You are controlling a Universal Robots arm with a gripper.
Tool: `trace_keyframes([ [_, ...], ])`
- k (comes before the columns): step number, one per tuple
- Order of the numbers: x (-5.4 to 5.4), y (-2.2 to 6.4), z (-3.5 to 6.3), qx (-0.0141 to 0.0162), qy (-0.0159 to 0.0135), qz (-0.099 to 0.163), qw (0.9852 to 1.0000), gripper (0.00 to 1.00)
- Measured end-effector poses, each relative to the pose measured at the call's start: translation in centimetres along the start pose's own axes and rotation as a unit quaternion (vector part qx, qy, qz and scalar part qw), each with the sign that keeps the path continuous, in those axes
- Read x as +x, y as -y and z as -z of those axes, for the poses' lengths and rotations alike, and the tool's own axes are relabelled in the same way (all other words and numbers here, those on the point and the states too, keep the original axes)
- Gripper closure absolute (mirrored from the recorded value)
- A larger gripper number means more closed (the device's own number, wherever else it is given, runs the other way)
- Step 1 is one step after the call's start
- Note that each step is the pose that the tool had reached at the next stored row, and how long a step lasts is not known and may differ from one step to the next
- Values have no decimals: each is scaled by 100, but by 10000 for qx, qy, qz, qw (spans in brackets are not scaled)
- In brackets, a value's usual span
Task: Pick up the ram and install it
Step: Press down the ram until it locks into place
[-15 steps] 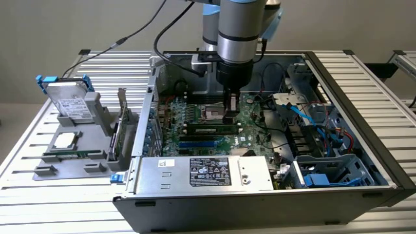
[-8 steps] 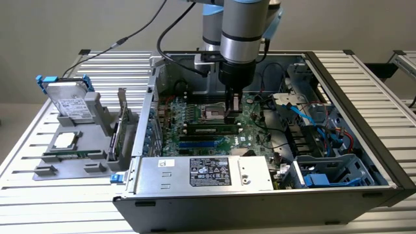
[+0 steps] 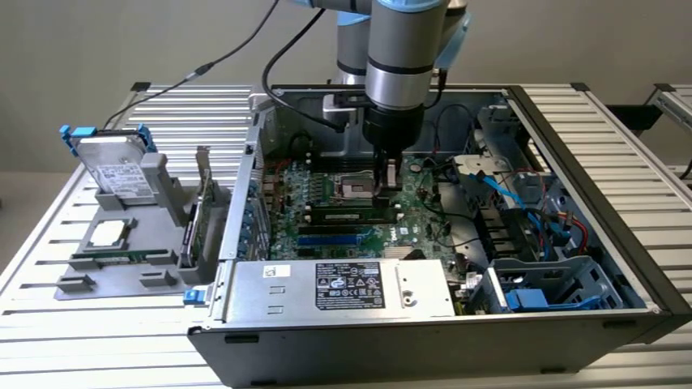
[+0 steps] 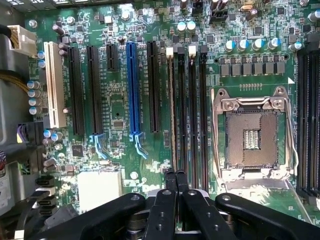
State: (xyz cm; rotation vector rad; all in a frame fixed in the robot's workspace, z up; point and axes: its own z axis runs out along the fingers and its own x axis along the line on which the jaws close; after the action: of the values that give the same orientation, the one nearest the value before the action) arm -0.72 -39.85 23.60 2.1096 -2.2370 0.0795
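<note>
- While the gripper (image 4: pixel 175 176) hovers above, jaws pressed together, the ram (image 3: pixel 346 215), a dark-green stick, sits mid-frame in the exterior view.
- Open computer case (image 3: pixel 605 267) rests on slatted metal table (image 3: pixel 44 324).

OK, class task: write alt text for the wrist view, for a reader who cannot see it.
The black fingers are shut together just above a row of memory slots on a green motherboard. Beside the slots sit an empty CPU socket in a metal frame and a blue expansion slot among black ones.
</note>
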Motion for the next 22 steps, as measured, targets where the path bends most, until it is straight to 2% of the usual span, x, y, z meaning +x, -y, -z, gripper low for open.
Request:
trace_keyframes([
  [11,-6,0,-66,-8,-1,16,10000,90],
  [22,-8,0,-84,-9,-1,18,10000,90],
])
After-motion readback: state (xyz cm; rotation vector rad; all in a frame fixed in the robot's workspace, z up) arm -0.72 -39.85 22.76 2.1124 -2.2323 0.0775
